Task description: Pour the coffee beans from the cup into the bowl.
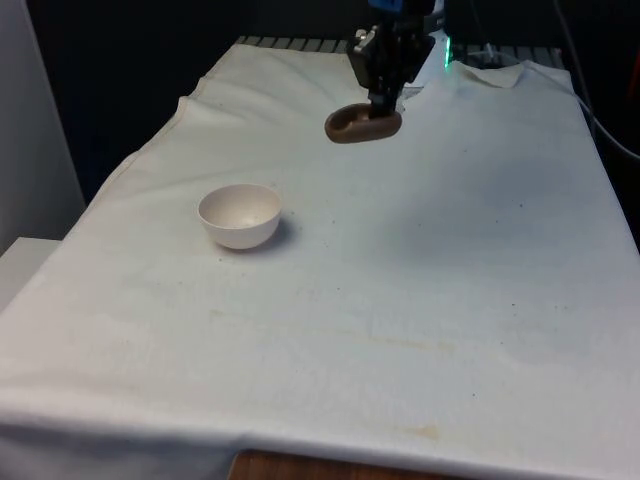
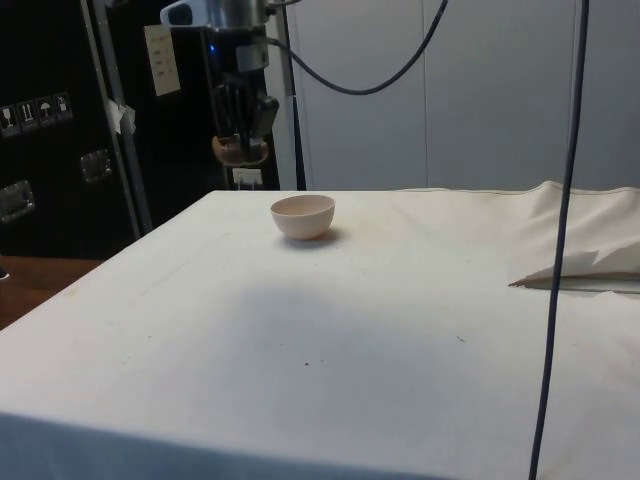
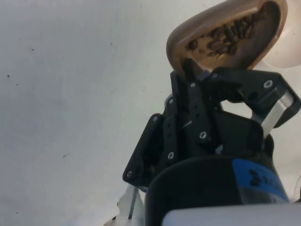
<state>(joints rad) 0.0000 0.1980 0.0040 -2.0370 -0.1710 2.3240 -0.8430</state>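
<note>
A brown cup (image 1: 362,123) hangs in the air above the table's middle, with my gripper (image 1: 386,101) shut on its rim. In the wrist view the cup (image 3: 225,35) holds dark coffee beans (image 3: 225,34), and one finger (image 3: 195,75) reaches inside the rim. From the side the cup (image 2: 241,150) hangs under the gripper (image 2: 243,128), well above the table. The white bowl (image 1: 239,215) stands on the cloth toward the front view's left, about as far from the camera as the cup and empty. Its rim (image 3: 282,56) peeks past the cup in the wrist view.
The white cloth (image 1: 400,300) covers the whole table and bunches into folds (image 2: 580,240) at one end. A dark cable (image 2: 560,250) hangs down close to the side camera.
</note>
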